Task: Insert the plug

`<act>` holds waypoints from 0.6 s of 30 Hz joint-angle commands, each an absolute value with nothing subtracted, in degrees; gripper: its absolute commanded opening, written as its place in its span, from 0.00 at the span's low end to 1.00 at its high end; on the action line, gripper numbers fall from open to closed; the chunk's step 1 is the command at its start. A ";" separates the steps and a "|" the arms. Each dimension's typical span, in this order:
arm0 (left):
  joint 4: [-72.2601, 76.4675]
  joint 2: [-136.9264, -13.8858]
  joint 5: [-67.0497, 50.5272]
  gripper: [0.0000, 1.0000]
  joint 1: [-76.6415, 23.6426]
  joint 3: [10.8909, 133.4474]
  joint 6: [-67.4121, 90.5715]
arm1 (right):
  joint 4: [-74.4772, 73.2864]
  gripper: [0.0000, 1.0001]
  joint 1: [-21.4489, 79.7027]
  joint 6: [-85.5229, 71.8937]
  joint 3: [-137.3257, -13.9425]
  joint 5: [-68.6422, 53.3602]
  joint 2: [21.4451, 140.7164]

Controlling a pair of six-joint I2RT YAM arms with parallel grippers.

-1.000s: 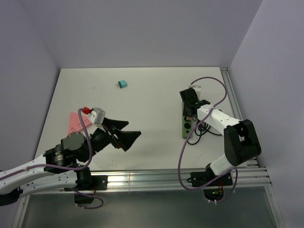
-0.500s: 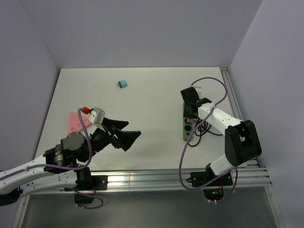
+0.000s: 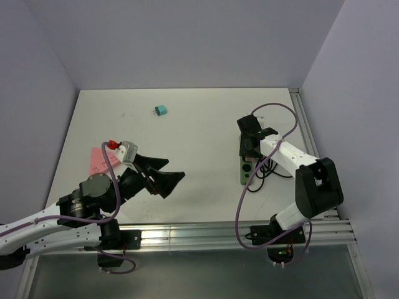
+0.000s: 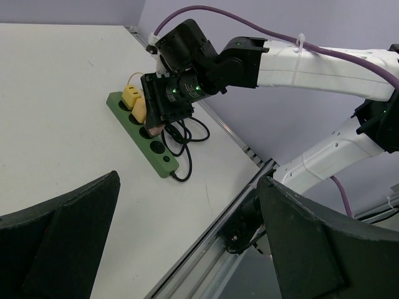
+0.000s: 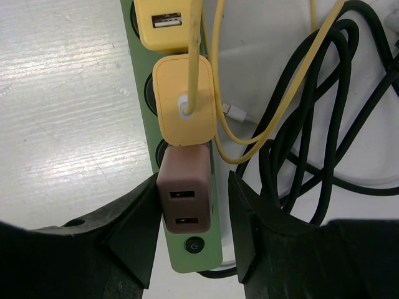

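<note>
The right gripper (image 5: 193, 179) has slid nearer along the green power strip (image 5: 201, 254) and now straddles the brown USB charger plug (image 5: 185, 199), just beside the yellow adapter (image 5: 185, 103). Whether its fingers pinch the plug I cannot tell. The socket seems to lie straight beneath the plug, so the push looks to be downward. The left gripper (image 4: 187, 187) is spread wide and well apart.
</note>
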State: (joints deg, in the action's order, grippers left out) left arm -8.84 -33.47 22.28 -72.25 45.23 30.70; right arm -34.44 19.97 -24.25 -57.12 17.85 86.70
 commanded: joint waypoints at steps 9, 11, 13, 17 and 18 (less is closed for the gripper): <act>-6.68 -33.57 21.62 0.99 -72.25 46.41 30.41 | -36.30 0.51 19.60 -23.64 -57.31 17.67 80.42; -6.59 -33.75 21.53 0.99 -72.25 46.58 30.41 | -36.39 0.50 19.60 -23.64 -57.04 17.32 80.42; -6.59 -34.01 21.36 0.99 -72.25 46.58 30.41 | -36.39 0.50 19.60 -23.47 -57.04 16.79 80.86; -6.68 -34.19 21.18 0.99 -72.25 46.67 30.41 | -36.12 0.49 19.60 -23.38 -57.04 16.52 82.26; -6.68 -34.19 21.27 0.99 -72.25 46.58 30.41 | -36.12 0.48 19.60 -23.47 -57.04 16.61 82.87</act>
